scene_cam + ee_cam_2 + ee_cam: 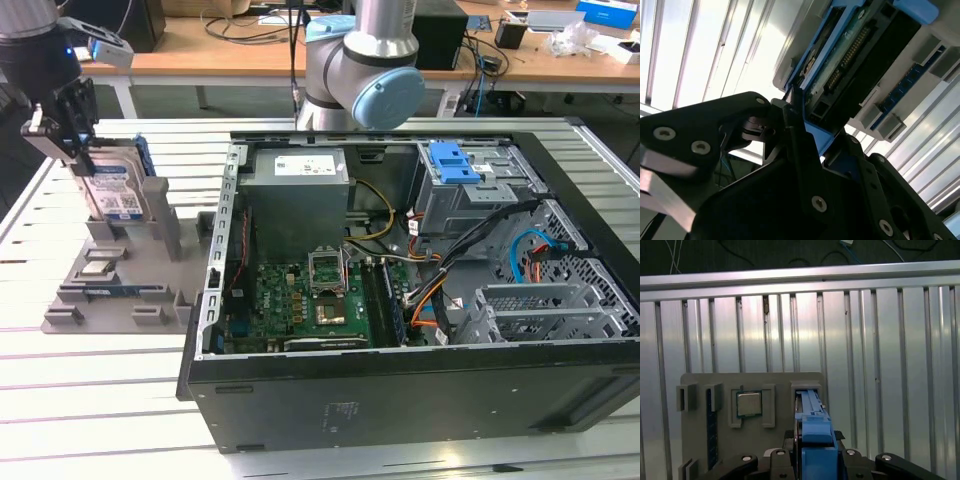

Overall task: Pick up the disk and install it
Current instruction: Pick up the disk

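The disk (112, 190) is a silver drive with a white-and-blue label and a blue side frame. It stands on edge in a slot of the grey holder (120, 305) at the exterior view's left. My gripper (78, 158) reaches down onto its top edge. In both wrist views the black fingers (796, 117) sit on either side of the disk's blue frame (812, 417) and press against it. The gripper (815, 460) looks shut on the disk (855, 55), whose lower end still sits in the holder (700, 385).
An open computer case (400, 385) lies on the slatted metal table, with a motherboard, cables and a grey drive cage (470, 195) topped by a blue latch (452, 160). The holder also carries a small square silver chip (749, 404) and a blue strip (711, 425). The arm's base (365, 70) stands behind the case.
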### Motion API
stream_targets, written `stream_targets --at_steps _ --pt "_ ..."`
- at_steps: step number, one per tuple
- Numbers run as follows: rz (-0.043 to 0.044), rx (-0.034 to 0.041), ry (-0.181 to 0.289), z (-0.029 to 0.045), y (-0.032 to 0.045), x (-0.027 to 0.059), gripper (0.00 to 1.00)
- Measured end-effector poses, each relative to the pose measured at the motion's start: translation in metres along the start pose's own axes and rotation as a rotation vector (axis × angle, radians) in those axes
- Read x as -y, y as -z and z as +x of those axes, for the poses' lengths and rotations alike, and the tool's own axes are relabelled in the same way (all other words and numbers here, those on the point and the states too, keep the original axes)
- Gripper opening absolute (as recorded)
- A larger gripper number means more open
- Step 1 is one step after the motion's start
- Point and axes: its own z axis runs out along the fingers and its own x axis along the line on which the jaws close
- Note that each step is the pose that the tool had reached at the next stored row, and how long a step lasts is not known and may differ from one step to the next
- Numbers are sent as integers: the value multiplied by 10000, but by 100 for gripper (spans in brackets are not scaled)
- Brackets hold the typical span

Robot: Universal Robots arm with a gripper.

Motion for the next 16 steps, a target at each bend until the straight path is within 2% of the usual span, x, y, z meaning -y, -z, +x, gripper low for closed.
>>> stream_targets --at_steps 2,16 --pt "1 1 0 0 63 0 37" --pt "0 0 0 0 299 1 37"
